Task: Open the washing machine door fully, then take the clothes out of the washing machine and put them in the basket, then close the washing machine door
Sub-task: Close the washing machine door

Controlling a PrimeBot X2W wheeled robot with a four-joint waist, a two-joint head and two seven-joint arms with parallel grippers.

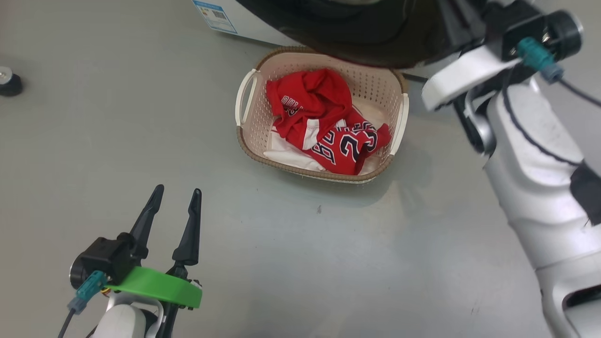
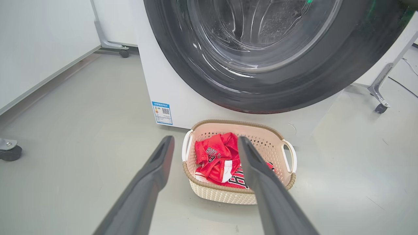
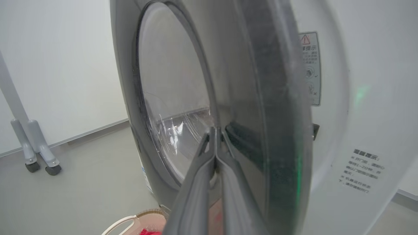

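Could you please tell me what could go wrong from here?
1. The shut right hand seems to touch the washing machine door with only its thin fingertips; on that glossy surface they could slip during a push.
2. The basket sits right under the door's lower rim, so the swinging door might graze it or the heaped clothes.

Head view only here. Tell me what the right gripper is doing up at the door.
Observer: The right gripper is shut, fingertips together at the washing machine door, beside its glass.
Operator: Report whether that door is closed.
Observer: Not closed: it stands edge-on in the right wrist view, the washing machine front and its warning label showing past the rim.
Operator: Now look through the glass.
Observer: In the left wrist view the drum shows behind it, dimpled metal.
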